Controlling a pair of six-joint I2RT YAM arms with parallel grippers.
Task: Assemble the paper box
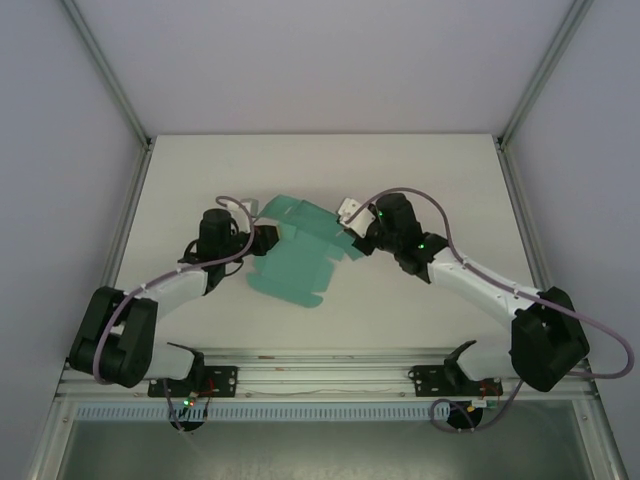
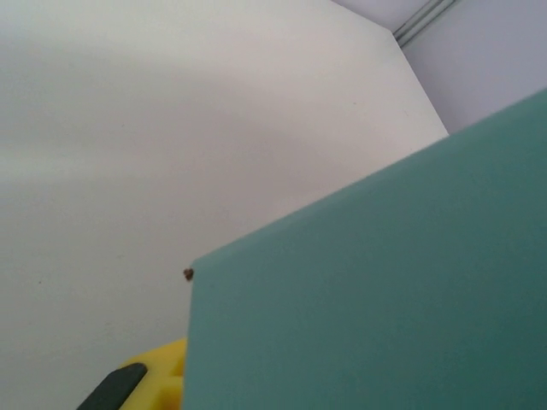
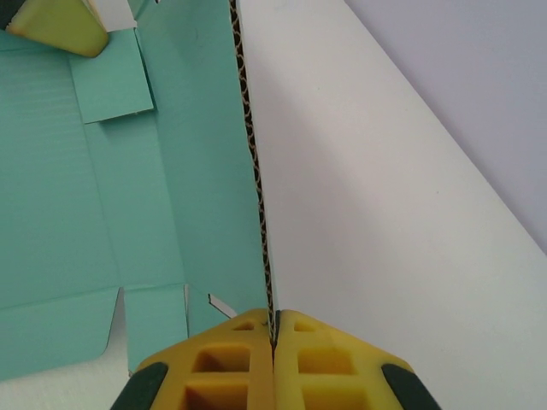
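The paper box [image 1: 300,258] is a teal die-cut sheet with flaps, lying partly unfolded at the table's middle. My right gripper [image 1: 357,243] is at its right side. In the right wrist view that gripper [image 3: 273,329] is shut on an upright panel of the paper box [image 3: 197,171], seen edge-on. My left gripper [image 1: 262,240] is at the sheet's left edge. In the left wrist view a teal panel [image 2: 385,290] stands close to the lens and hides the jaws; one yellow finger [image 2: 162,376] shows beside it.
The white table [image 1: 440,180] is walled in by pale panels with metal posts at the back corners. The arms' base rail [image 1: 320,365] runs along the near edge. Purple cables loop over both arms.
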